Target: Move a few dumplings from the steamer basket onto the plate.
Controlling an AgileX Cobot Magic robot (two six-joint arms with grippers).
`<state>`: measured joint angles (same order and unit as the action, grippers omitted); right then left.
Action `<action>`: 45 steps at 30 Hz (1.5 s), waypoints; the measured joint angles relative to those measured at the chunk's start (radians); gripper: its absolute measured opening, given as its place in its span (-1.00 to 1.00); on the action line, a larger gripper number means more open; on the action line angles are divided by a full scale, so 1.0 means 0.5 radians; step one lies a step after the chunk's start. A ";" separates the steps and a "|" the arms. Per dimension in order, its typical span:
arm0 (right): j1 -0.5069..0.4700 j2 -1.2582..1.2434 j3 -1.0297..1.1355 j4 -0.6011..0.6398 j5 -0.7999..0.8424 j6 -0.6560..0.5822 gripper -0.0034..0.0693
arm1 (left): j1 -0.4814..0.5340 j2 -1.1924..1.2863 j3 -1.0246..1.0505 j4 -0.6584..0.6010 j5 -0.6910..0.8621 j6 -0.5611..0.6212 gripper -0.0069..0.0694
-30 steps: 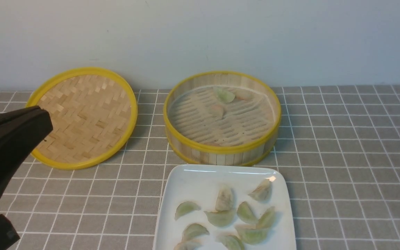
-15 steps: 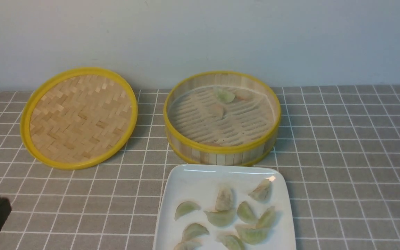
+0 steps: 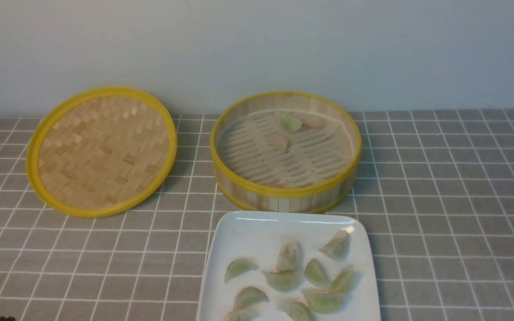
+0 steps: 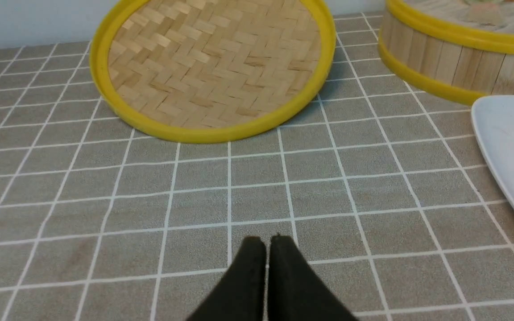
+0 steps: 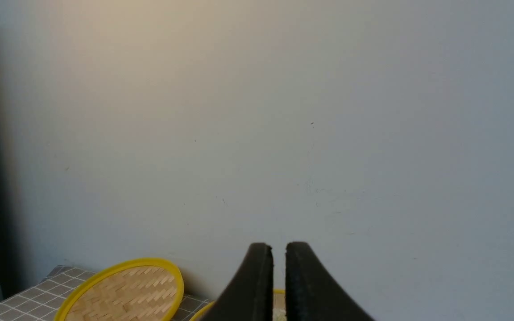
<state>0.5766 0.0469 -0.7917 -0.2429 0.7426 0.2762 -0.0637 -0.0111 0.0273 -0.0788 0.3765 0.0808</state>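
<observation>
Several dumplings [image 3: 286, 278] were seen on the plate [image 3: 248, 232], a few left in the steamer basket [image 3: 283, 191], both claws [image 4: 267, 243] [image 5: 279, 249] clenched, nothing gripped.

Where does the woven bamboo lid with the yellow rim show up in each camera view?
Front view: the lid lies at left, beside the steamer basket.
Left wrist view: the lid fills the upper middle, beyond the shut left gripper.
Right wrist view: the lid sits at the lower left edge, partly cut off.
Shared landmark: the grey checked tablecloth.
</observation>
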 joint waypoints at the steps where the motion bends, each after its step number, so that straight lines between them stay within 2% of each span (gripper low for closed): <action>1: 0.000 0.000 0.000 0.000 0.000 0.000 -0.80 | 0.003 0.000 -0.002 0.002 0.004 0.000 -0.83; 28: 0.000 0.000 0.003 0.012 -0.002 -0.002 -0.80 | 0.002 0.000 -0.002 0.006 0.010 0.000 -0.83; 31: 0.000 0.000 0.097 0.150 -0.163 -0.026 -0.80 | 0.002 0.000 -0.002 0.006 0.010 0.000 -0.83; 36: 0.000 0.004 0.438 0.404 -0.509 -0.226 -0.80 | 0.002 0.000 -0.002 0.006 0.010 0.000 -0.83; 42: 0.000 0.006 0.791 0.439 -0.800 -0.272 -0.80 | 0.002 0.000 -0.002 0.006 0.010 0.000 -0.83; 45: -0.163 0.004 0.943 0.413 -0.900 -0.282 -0.80 | 0.002 0.000 -0.002 0.006 0.010 0.000 -0.83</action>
<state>0.4950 0.0491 -0.3203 -0.0362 0.2924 0.1352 -0.0625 -0.0111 0.0264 -0.0760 0.3813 0.0808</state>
